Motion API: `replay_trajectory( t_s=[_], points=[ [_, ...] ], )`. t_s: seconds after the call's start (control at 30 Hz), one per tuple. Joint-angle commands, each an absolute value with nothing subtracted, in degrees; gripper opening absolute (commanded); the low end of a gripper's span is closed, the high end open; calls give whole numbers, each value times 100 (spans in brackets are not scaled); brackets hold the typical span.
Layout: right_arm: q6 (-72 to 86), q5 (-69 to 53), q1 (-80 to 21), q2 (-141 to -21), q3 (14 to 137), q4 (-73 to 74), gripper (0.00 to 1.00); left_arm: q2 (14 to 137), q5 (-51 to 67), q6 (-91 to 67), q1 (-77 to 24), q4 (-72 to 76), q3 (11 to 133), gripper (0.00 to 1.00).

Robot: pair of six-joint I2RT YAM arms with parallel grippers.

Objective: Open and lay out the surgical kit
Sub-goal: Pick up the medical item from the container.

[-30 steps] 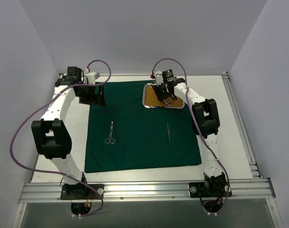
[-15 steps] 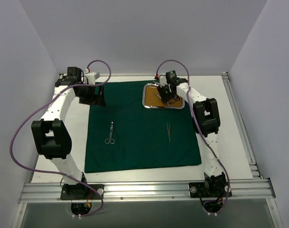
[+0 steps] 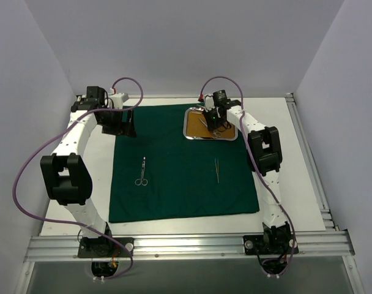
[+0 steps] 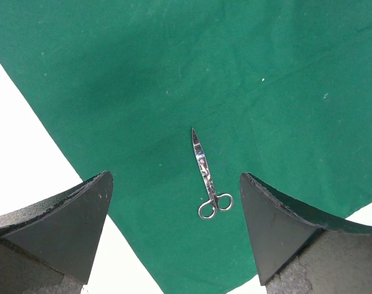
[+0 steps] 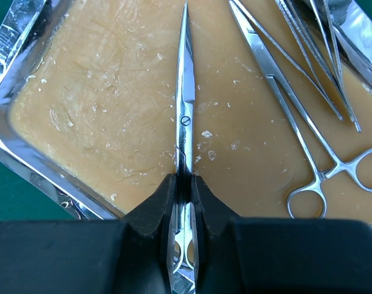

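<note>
The dark green drape [image 3: 180, 177] lies spread flat on the table. The steel tray [image 3: 189, 127] with its tan liner [image 5: 100, 110] sits at the drape's back right. My right gripper [image 5: 183, 179] is down in the tray, shut on a pair of slim scissors [image 5: 184, 104] just behind the pivot, blades pointing away. Ring-handled forceps [image 5: 296, 135] and more thin instruments [image 5: 320, 55] lie beside it in the tray. Another pair of scissors [image 4: 205, 174] and tweezers [image 3: 217, 170] lie on the drape. My left gripper [image 4: 175, 177] hangs open over the drape's back left, holding nothing.
Bare white table [image 4: 27, 159] borders the drape on all sides. Grey walls close in at the back and both sides. A metal rail [image 3: 186, 245] carrying both arm bases runs along the near edge.
The right gripper's jaws have closed onto the scissors in the tray, and it shifted slightly over the tray. The left arm has not moved.
</note>
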State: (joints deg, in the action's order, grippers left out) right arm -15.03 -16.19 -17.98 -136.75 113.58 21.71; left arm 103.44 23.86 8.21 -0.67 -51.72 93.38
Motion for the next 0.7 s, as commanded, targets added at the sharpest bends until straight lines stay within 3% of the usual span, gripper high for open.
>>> replay_trajectory(
  t_s=[0.0,0.3,0.67],
  points=[
    [-1407,-1705,-1802,-13598,11461,2461,0,10292,2496,870,-26,-5247,9536,94],
    [-914,-1363,-1846,-12438,10680,1416,0,10213,2487,888,-35,-5256,9527,94],
    [-353,-1221,-1942,-11848,9941,652,0,10090,2461,896,176,-5291,9492,94]
  ],
)
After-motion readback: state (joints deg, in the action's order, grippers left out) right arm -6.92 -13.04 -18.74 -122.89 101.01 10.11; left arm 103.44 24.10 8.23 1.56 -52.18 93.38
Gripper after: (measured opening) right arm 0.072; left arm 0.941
